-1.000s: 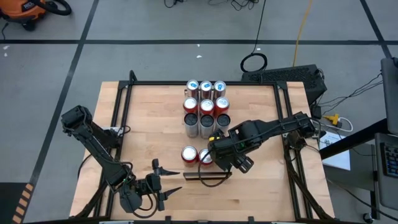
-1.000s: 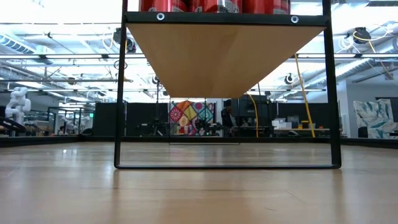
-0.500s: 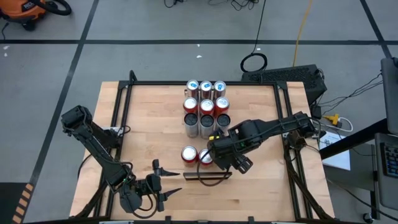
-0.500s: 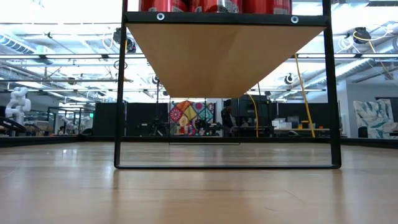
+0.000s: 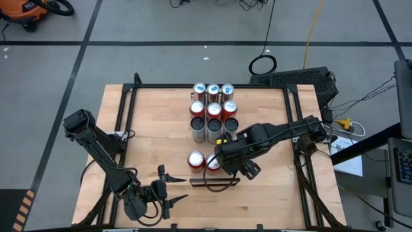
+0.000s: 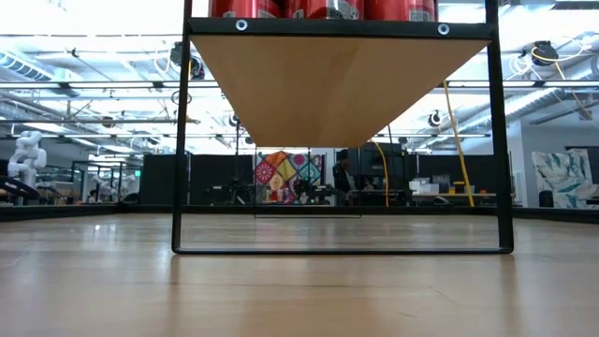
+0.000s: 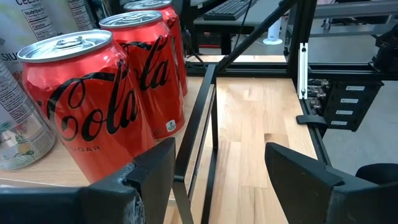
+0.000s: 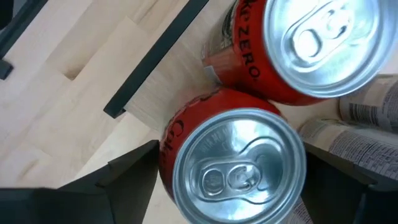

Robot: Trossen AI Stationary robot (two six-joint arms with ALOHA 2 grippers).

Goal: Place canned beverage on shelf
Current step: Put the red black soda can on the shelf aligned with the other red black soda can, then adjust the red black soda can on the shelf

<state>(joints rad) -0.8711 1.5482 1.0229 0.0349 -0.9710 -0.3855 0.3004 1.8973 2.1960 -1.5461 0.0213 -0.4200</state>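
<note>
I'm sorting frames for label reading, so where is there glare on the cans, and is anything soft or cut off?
Right wrist view: bright sheen on the lid of the near red can, whose side lettering is foreshortened. Left wrist view: a light streak on the front red cola can, logo still legible; the near fingers look soft. Low view: the shelf hides nearly all of the red cans on it.

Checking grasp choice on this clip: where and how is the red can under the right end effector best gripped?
Grip the red can across its round side wall just below the rim, coming straight down from above. It stands upright, lid up, with another red can touching one side, so the fingers should straddle its free sides, as the right end effector now does.
</note>
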